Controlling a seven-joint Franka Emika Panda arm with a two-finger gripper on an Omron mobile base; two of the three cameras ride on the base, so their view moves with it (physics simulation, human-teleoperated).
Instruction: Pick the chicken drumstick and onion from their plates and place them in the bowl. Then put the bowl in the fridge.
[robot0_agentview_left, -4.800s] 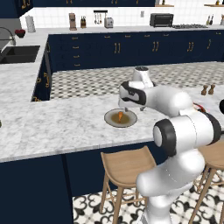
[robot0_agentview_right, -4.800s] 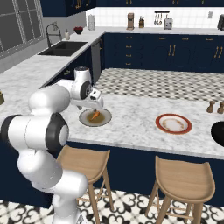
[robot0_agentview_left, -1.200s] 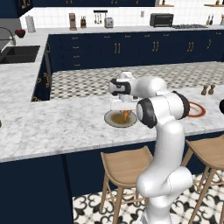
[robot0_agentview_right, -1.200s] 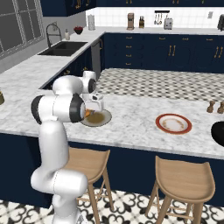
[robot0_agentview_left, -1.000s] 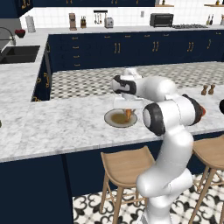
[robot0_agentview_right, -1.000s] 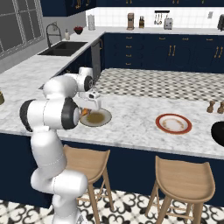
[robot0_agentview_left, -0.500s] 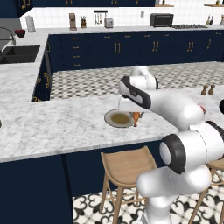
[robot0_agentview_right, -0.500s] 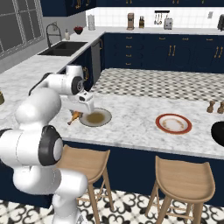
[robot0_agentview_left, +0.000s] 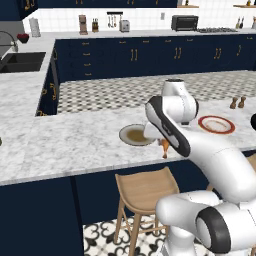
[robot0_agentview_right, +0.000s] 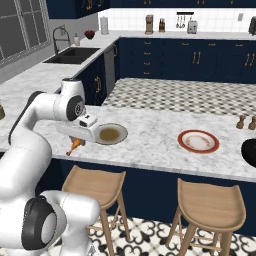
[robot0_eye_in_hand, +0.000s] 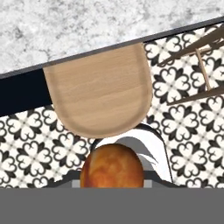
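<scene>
Drumstick (robot0_agentview_right: 75, 144) hangs clamped in the gripper (robot0_agentview_right: 76, 141), lifted off the olive-grey plate (robot0_agentview_right: 110, 133) and held past the front edge of the marble counter (robot0_agentview_right: 150, 145), above a wooden stool (robot0_eye_in_hand: 98, 94). Jaws narrow, closed on the meat. White red-rimmed plate (robot0_agentview_right: 198, 141) sits further right on the counter, black bowl (robot0_agentview_right: 249, 152) at the right edge.

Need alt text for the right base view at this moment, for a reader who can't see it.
The white arm's gripper holds the chicken drumstick at the marble counter's front edge, beside the olive-grey plate. A red-rimmed plate sits farther right, above two wooden stools.
</scene>
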